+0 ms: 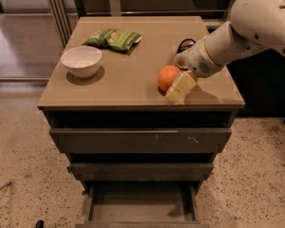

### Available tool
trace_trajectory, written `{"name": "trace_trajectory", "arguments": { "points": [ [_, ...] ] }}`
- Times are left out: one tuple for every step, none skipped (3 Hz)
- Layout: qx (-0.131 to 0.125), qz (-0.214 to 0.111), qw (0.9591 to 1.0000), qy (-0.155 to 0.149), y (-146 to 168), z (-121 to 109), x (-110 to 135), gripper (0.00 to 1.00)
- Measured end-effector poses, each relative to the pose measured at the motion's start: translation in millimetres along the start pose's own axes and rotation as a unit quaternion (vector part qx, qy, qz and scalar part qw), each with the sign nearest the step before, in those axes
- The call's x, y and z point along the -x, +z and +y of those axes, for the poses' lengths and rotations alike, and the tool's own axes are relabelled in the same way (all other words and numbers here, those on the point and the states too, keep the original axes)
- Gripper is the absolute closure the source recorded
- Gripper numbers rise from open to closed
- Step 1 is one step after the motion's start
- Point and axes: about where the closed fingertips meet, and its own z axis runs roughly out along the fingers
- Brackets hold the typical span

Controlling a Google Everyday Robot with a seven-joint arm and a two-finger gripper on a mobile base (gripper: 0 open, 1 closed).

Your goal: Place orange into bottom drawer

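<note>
The orange (167, 77) rests on the cabinet top (128, 84), near its front right edge. My gripper (177, 90) is down at the cabinet top, right against the orange's right front side, on the white arm (247, 27) that reaches in from the right. The bottom drawer (141, 204) is pulled out at the foot of the cabinet, and its shallow tray shows nothing inside.
A white bowl (81, 61) stands on the left of the cabinet top and a green snack bag (114, 38) lies behind it. A dark object (186, 45) lies behind the gripper. The two upper drawer fronts (140, 140) stick out a little.
</note>
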Motion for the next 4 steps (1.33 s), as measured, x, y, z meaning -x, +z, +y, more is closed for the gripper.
{"name": "trace_trajectory", "arguments": {
  "points": [
    [-0.009, -0.004, 1.0, -0.001, 12, -5, 0, 0.0],
    [-0.01, -0.002, 0.9999, 0.004, 24, -9, -4, 0.13],
    [-0.01, -0.002, 0.9999, 0.004, 25, -9, -4, 0.36],
    [-0.01, -0.002, 0.9999, 0.004, 25, -9, -4, 0.59]
  ]
}}
